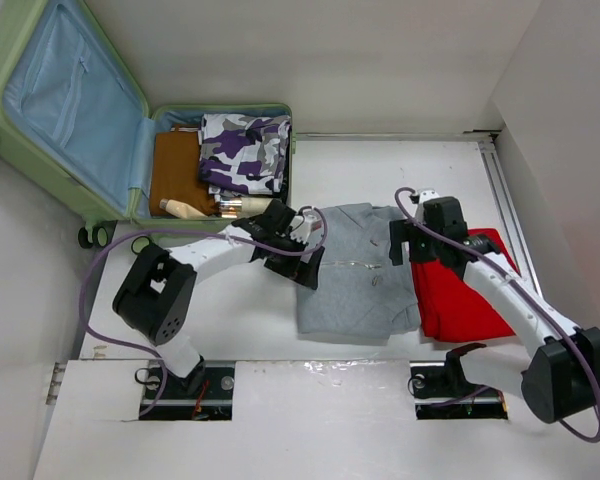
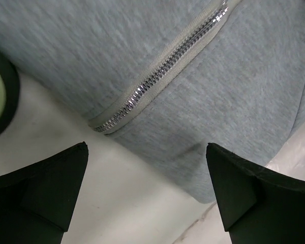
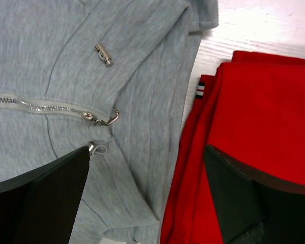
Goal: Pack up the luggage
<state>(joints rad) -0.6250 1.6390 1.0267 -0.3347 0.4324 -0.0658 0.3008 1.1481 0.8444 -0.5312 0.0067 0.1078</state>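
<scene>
Seeing the luggage lying open by the far-left corner of the table, rigid and bulky. Hovering the left gripper and right gripper, jaws apart, over the grey hoodie: soft, light, floppy, probably needing pinching at opposite edges. Working on a smooth white top, walls crowding close.

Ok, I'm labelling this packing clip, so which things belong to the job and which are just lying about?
Job: luggage, open; brown garment and camouflage garment inside it; grey zip hoodie and red garment on the table, not yet packed.
Lying about: only the metal rail at the table's right edge, a fixture.
</scene>
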